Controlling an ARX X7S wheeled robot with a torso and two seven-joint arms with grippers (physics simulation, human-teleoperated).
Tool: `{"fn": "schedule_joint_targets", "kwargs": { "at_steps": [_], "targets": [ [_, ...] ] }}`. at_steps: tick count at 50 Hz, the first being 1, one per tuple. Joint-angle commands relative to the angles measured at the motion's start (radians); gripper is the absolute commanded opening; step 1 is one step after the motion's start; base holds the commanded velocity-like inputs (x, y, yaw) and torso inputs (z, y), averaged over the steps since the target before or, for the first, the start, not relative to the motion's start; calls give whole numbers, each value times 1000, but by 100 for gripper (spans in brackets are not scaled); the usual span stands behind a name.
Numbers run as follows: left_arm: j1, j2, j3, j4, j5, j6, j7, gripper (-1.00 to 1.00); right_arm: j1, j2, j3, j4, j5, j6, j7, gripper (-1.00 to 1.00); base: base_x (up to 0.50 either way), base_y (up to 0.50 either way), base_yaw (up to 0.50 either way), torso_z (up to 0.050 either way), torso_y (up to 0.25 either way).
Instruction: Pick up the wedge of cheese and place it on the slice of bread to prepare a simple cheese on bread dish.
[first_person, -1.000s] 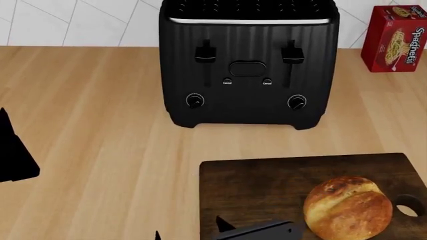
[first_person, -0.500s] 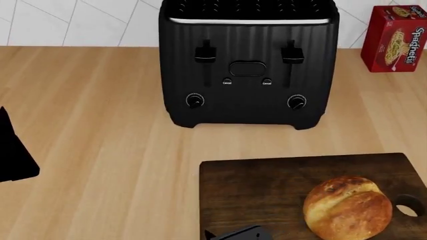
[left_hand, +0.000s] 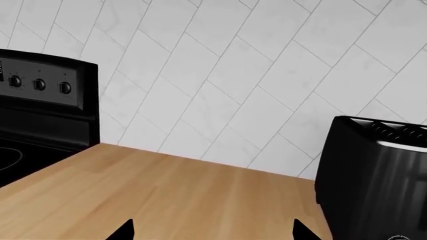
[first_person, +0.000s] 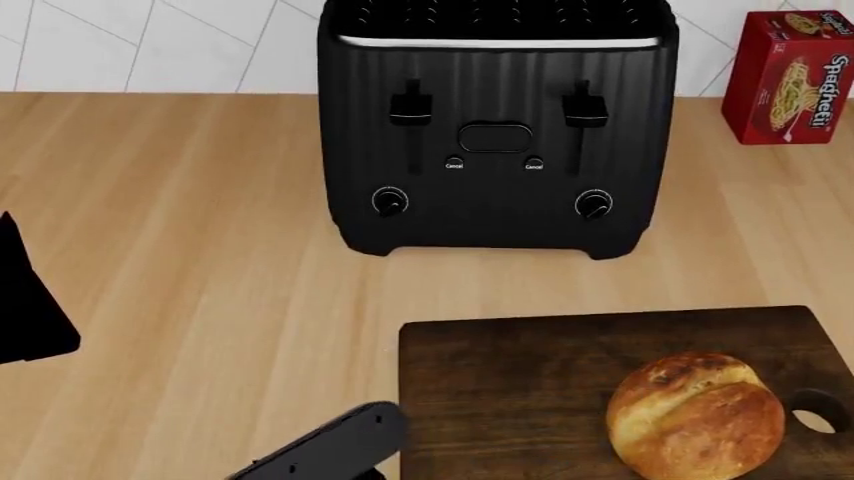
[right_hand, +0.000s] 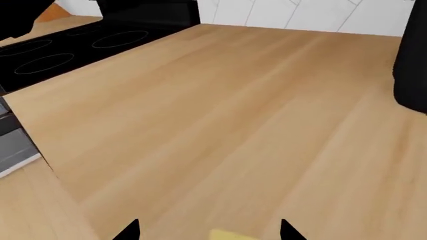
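Resting crusty round bread (first_person: 695, 415), dark wooden board (first_person: 534, 370)

Left arm (first_person: 30, 300) dark at the surface's left edge, end effector unseen from the head. Left end effector (left_hand: 212, 231) with fingertips (left_hand: 123, 231) spread wide apart, nothing between. Right arm (first_person: 327, 450) low at the near edge. Right end effector (right_hand: 208, 231) likewise spread, fingertips (right_hand: 128, 231) apart.
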Motion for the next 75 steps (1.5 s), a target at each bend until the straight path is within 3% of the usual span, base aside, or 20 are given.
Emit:
{"fn": "schedule_joint_targets", "kwargs": {
  "at_steps": [1,50,51,67,75],
  "targets": [
    [-5,17,-11,-64,20,38,10,100,24,-48,9,140,36,-18,-15,100,0,0,0,0,0],
    [-1,2,-6,-65,1,65,0,100,34,-23,-80,335,-30,-115,-45,100,2,0,1,0,0],
    [-1,1,-6,-65,0,65,-1,100,32,-21,-84,329,-37,-121,-42,-100,0,0,0,0,0],
    [-3,-3,2,-71,-3,70,-5,100,52,0,-59,233,2,-75,48,-100,3,0,1,0,0],
    [-2,-5,4,-72,-3,74,-8,100,156,13,187,76,263,81,278,-100,0,0,0,0,0]
  ]
}}
